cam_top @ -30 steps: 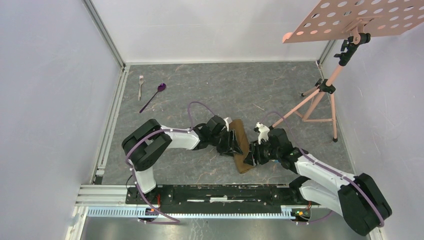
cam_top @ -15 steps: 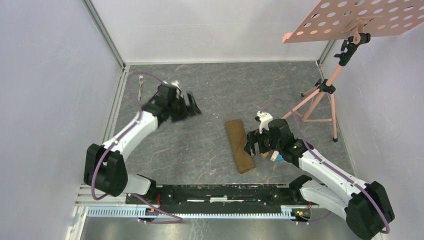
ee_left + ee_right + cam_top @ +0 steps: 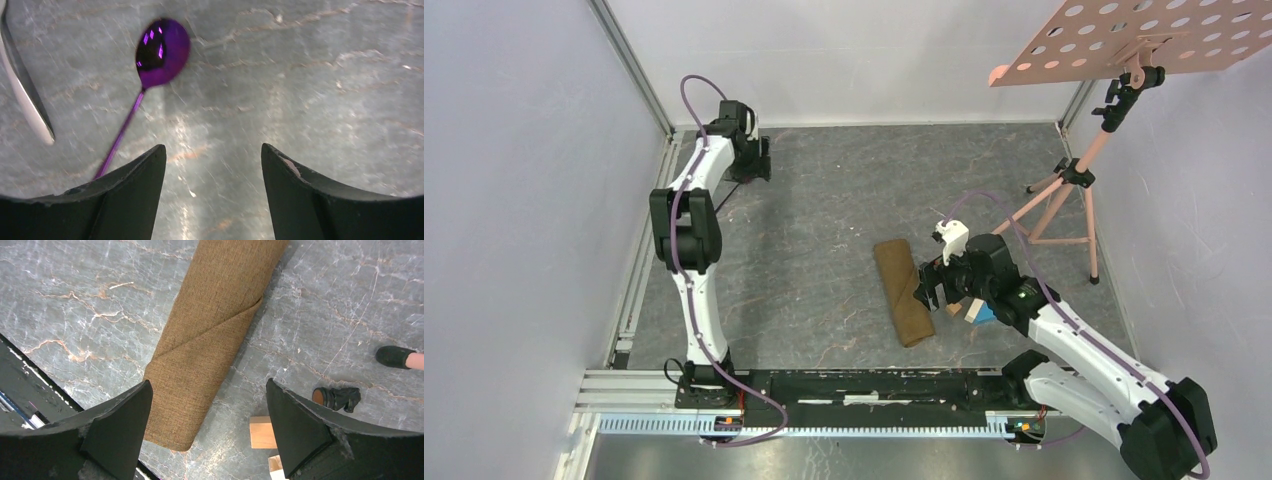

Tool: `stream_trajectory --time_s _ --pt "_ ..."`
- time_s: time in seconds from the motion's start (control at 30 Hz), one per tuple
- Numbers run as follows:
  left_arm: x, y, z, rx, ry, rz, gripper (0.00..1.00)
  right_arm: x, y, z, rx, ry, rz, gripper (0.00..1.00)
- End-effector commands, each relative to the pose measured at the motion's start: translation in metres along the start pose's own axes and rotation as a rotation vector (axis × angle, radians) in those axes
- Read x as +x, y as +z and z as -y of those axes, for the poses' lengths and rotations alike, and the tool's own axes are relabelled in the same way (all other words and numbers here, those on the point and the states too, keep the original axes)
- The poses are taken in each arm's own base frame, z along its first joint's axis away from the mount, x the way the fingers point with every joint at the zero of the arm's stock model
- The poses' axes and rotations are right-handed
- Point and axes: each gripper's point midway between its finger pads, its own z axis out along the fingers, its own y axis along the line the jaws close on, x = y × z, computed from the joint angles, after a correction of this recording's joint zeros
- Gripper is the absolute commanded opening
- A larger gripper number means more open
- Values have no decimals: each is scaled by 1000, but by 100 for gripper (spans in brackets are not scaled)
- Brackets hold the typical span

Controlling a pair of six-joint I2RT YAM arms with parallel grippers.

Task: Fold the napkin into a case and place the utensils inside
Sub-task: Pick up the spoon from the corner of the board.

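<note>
Coming to the pickup of the utensils, judging by the layout. Lying well apart from the case point(image 3: 902, 290), off toward the far left corner from it: the spoon point(image 3: 161, 52) and, just beside that, the fork point(image 3: 27, 100). Hanging right over them, equally far from the case: the left gripper point(image 3: 212, 155), jaws standing apart and gripping nothing.

Running slantwise in the left wrist view, the spoon's long axis: purple bowl farther out, thin handle pointing back and slipping behind the finger on that view's left side. Sitting off-centre to the jaw gap, rather than between the fingers. Probably calling for a sideways shift and a turn of the wrist, so as to cross the handle squarely.

Hovering just beside the case on its right: the right gripper point(image 3: 209, 387), jaws wide and empty, with a wooden block point(image 3: 262, 432) near. Being by far the nearer to the spoon: the left gripper.
</note>
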Motion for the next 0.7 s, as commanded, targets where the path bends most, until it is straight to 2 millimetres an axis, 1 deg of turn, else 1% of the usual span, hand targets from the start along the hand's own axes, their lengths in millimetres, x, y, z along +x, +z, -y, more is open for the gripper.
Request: stream_trajectory --time_s 0.0,0.13,0.2,0.23,0.3,0.37,0.4,0.5,0.57,0.67 --pt "-11 1 -22 -18 126 -49 76 -17 -8 -4 -17 -34 66 90" --pt "-9 13 -32 -28 108 -56 77 -17 -7 -7 -33 -28 66 90" --pt "-13 16 -48 -23 67 -49 79 -17 -7 -7 -32 -27 63 90" --pt "-14 17 -52 -21 54 -51 80 -17 -7 -7 -31 -26 61 90" --pt "-13 23 -54 20 29 -66 80 -16 -7 -6 -25 -26 55 89" --pt "-10 29 -58 30 3 -83 75 -17 -7 -6 -22 -25 60 89" --pt "-9 31 -57 47 -8 -84 74 -18 -7 -6 -23 -25 61 89" --pt "-6 41 -62 47 -19 -99 71 -22 -9 -6 -24 -24 70 89" --pt "-3 45 -65 57 -29 -118 66 -22 -9 -6 -22 -25 70 89" --pt "-2 49 -68 64 -42 -120 62 -21 -9 -6 -20 -22 70 89"
